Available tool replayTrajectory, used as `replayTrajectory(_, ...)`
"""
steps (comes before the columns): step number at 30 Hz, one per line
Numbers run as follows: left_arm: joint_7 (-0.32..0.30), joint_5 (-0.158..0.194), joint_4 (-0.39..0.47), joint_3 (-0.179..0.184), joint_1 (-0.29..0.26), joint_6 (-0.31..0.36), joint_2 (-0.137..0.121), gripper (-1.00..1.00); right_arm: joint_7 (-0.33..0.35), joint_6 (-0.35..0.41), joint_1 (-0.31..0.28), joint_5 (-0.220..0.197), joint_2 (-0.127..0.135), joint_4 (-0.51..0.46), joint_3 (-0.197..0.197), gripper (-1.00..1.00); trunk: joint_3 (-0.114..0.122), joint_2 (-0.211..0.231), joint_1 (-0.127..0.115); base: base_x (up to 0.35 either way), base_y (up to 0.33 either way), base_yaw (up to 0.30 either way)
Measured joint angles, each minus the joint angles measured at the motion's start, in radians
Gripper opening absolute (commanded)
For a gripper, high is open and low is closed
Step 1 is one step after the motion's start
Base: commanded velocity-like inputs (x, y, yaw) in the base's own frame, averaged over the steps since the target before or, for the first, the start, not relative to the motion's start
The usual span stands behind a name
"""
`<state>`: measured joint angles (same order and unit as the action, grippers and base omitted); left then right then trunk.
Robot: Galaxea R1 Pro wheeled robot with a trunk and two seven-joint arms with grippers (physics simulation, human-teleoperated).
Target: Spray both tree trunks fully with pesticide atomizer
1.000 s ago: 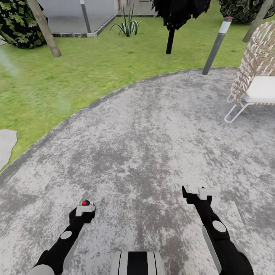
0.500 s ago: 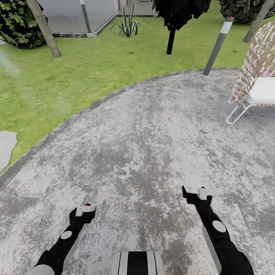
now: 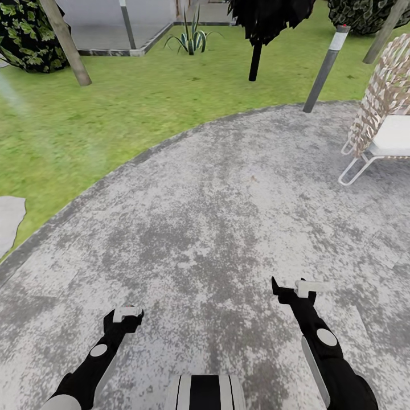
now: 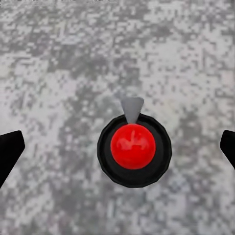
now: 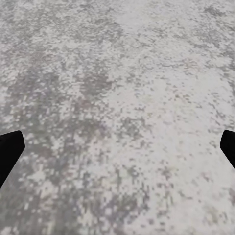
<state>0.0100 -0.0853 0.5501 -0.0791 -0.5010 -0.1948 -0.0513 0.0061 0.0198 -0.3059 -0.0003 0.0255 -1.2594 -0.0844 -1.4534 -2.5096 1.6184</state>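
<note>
The pesticide atomizer point(image 4: 133, 149) stands on the grey paving, seen from above as a black round body with a red ball and a grey nozzle. My left gripper point(image 4: 118, 148) hovers straight over it, open, one dark finger on each side and neither touching it. In the head view the left gripper point(image 3: 126, 315) covers the atomizer. My right gripper point(image 3: 303, 286) hangs open over bare paving point(image 5: 122, 107). One pale tree trunk point(image 3: 65, 42) leans at the far left of the lawn, and another tree trunk point(image 3: 387, 25) rises at the far right.
A white chair point(image 3: 381, 131) with a woven back stands at the right edge of the patio. A grey bollard point(image 3: 326, 62), a dark-trunked plant point(image 3: 254, 57), a spiky plant point(image 3: 191, 37) and a leafy bush point(image 3: 23, 34) stand on the lawn beyond. A stepping stone point(image 3: 8, 219) lies left.
My left gripper has slid over the atomizer, so its red spot no longer shows in the head view. The head view shifted slightly. The right arm is where it was.
</note>
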Motion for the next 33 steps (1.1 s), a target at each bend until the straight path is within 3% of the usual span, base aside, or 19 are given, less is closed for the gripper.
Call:
replayTrajectory(5,0.001,0.0,-0.003,-0.001,0.001,0.0,0.001,1.0,0.0,0.0,0.0,-0.001,0.001,0.0,0.0,1.0,-0.023,-0.001,0.002,0.0,0.0,0.0)
replayTrajectory(15,0.001,-0.001,-0.003,-0.001,0.001,0.001,0.001,1.0,0.0,0.0,0.001,0.0,0.0,0.0,0.0,1.0,-0.028,-0.001,0.002,0.0,0.0,0.0)
replayTrajectory(18,0.001,-0.001,-0.005,-0.001,0.001,0.001,0.001,1.0,0.0,0.001,0.001,0.0,-0.001,0.0,0.0,1.0,-0.044,-0.002,0.004,0.0,0.0,0.0)
replayTrajectory(33,0.001,-0.001,-0.005,0.001,0.001,0.0,0.001,1.0,0.0,-0.001,0.001,0.0,-0.001,0.0,0.0,1.0,-0.047,-0.002,0.004,0.032,0.0,0.0)
